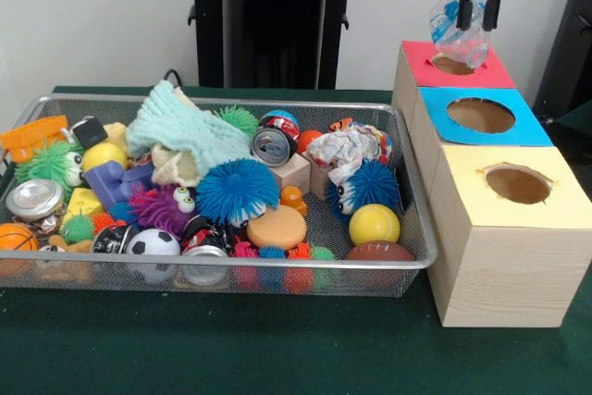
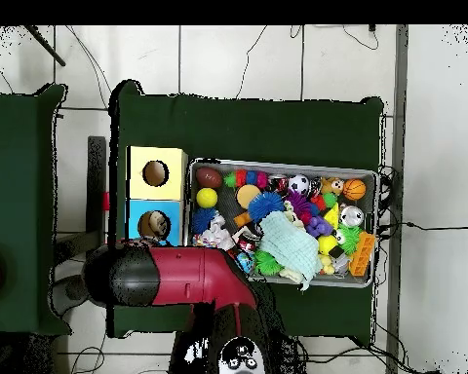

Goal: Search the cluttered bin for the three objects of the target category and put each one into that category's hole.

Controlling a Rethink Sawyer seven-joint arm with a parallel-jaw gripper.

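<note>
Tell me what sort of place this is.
Probably a robotics lab bench set up for sorting trials: a wire mesh bin crammed with toys, a wooden box with red, blue and yellow holed tops, and loose cables across the tiled floor.

Looking like a robotics lab: sitting on a green-clothed table [image 1: 277,358] are a wire mesh bin [image 1: 407,265] brimming with assorted toys and a wooden test box [image 1: 504,275] with colour-coded holes, with loose cables [image 2: 267,54] trailing across the tiled floor [image 2: 238,58] and a plain white wall [image 1: 92,16] standing behind.
</note>
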